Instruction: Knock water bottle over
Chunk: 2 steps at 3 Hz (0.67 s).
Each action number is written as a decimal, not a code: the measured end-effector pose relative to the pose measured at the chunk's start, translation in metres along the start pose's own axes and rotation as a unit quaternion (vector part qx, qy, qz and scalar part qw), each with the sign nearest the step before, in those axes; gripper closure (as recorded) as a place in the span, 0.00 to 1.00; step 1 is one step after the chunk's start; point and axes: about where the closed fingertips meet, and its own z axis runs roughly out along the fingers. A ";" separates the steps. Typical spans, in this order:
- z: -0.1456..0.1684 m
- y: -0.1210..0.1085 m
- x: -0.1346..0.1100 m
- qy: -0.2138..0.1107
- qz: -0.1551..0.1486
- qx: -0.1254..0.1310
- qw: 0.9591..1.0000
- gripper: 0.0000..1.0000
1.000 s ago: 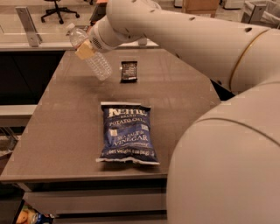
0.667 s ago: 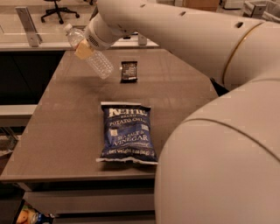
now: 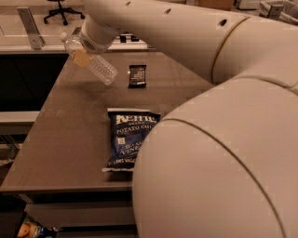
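Note:
The water bottle (image 3: 95,65) is a clear ribbed bottle with a white cap. It is tilted over the far left part of the table (image 3: 70,135), cap up and to the left, base down and to the right. My gripper (image 3: 86,48) is at the end of the big white arm (image 3: 153,23), right at the bottle. The wrist hides most of it. The bottle is held in my shut gripper, off the table.
A blue Kettle chip bag (image 3: 128,137) lies flat mid-table, its right side hidden by my arm's elbow (image 3: 219,167). A small black packet (image 3: 137,76) lies right of the bottle. An office chair (image 3: 63,9) and a counter stand beyond the table.
The bottle and the wrist have shifted a little to the left. The arm's elbow has come closer and covers more of the chip bag. The black packet has not moved.

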 end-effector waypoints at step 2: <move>0.021 0.021 0.007 0.054 -0.034 -0.026 0.998 1.00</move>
